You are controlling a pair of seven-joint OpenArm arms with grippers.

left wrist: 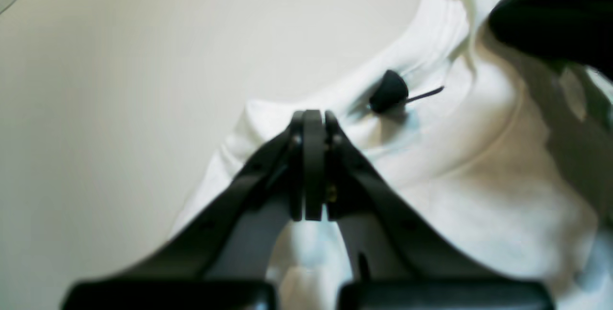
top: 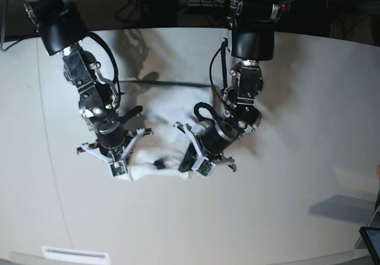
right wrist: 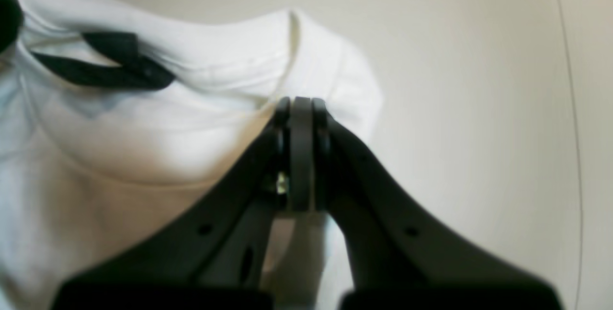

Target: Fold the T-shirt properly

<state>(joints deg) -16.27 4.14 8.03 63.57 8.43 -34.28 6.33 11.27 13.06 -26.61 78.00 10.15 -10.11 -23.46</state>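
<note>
The T-shirt (top: 159,149) lies bunched on the pale table (top: 285,205) between the two arms, plain white side up, and its near edge stretches from one claw to the other with a small black piece (left wrist: 389,91) resting on the cloth about midway between the claws. The left gripper (left wrist: 313,119) has its jaws pressed together on a corner fold of the white cloth, and the right gripper (right wrist: 301,106) is closed in the same way on the opposite corner, beside the ribbed neck band (right wrist: 230,68). In the base view both claws (top: 117,169) (top: 199,167) point down at the table, near each other, with the shirt gathered behind them
</note>
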